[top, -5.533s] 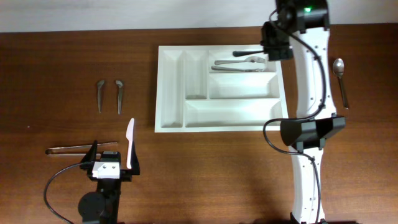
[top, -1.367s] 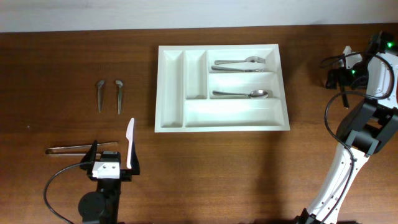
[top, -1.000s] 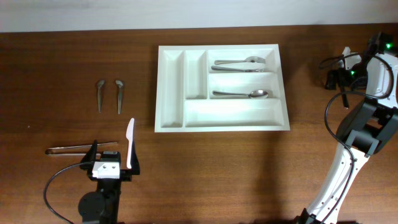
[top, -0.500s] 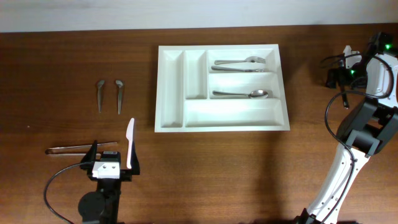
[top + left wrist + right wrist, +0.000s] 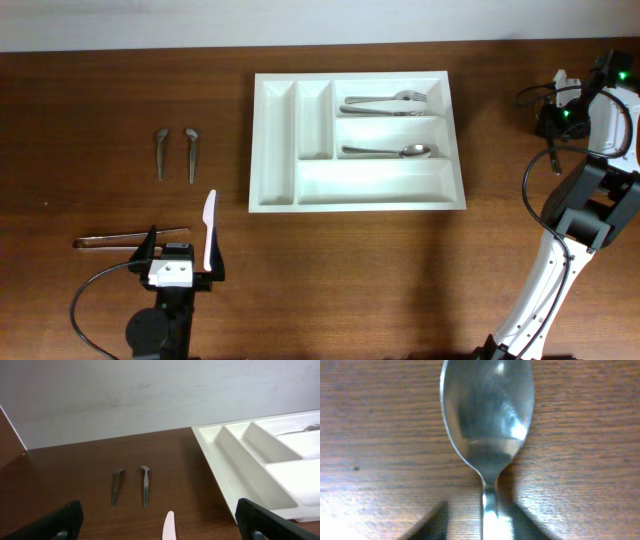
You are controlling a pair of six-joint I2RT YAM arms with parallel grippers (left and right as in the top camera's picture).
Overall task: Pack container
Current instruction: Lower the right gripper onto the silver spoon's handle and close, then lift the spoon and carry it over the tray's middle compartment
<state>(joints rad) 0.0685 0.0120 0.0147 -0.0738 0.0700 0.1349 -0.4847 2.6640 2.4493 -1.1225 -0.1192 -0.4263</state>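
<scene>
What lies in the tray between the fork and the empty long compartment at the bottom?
One metal spoon, alone in the middle long compartment of the container, bowl pointing right, below the fork. The overhead view shows it.

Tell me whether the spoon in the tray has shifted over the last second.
No. The spoon lies in the same spot in the tray's middle long compartment, bowl near the right wall.

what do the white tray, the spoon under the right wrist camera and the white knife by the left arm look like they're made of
large white compartment tray: likely moulded plastic; even matte white, with rounded dividers and corners.
silver spoon: metal, probably stainless steel; a polished bowl with bright reflections and fine scuffs.
white knife: probably plastic; flat opaque white with no metallic shine, though it is too small to be sure.
</scene>
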